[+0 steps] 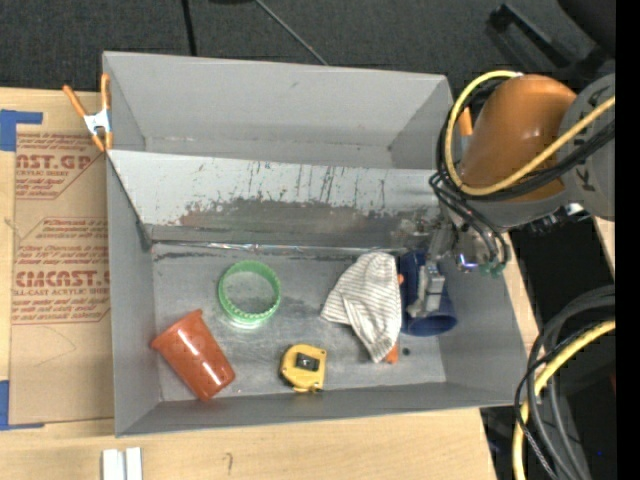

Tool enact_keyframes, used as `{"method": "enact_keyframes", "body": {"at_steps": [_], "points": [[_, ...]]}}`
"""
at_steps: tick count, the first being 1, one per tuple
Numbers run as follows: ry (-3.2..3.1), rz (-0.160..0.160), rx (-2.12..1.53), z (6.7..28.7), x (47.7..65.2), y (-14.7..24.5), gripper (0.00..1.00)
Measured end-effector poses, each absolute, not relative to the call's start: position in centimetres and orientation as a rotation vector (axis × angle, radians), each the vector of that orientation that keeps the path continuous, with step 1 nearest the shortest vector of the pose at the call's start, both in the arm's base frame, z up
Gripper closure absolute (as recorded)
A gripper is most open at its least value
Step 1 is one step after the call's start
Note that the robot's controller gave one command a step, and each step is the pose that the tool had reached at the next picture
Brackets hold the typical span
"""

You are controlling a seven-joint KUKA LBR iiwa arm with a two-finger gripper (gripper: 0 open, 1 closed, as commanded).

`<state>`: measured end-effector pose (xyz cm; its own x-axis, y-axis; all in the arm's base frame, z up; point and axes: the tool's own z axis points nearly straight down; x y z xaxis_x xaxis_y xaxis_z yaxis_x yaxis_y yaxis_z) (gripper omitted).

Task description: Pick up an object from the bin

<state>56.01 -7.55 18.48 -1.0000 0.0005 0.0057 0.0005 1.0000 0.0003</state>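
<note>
Claw (432, 290) sits low at the right end of the bin (300, 118), right on top of a dark blue cup-like thing (437, 321) near the right wall. Can't tell how far open the claw is or whether it has hold of anything; its body hides the contact. The blue thing is directly under the claw, not off to a side, and what shows of it runs roughly up-down in the view, with its rounded end sticking out below the claw. The striped grey-white cloth (365, 298) lies just to its left, touching or overlapping the blue edge, so I judge snagging the cloth to be the main risk. Green ring (248, 293), orange cup (195, 353) and yellow tape measure (303, 366) are well apart to the left.
</note>
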Motion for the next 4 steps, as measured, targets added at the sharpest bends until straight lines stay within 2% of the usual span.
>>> {"method": "enact_keyframes", "body": {"at_steps": [1, 2, 3, 4], "points": [[-3.143, 0.001, 0.001, 18.9, 56.2, -7.5, 0.0], [-3.152, 0.004, 0.051, 15.0, 56.6, -6.3, 0.0], [-3.131, -0.002, 0.29, 8.8, 55.8, -3.2, 1.0], [-3.131, -0.002, 0.29, 8.8, 55.8, -3.2, 1.0]]}}
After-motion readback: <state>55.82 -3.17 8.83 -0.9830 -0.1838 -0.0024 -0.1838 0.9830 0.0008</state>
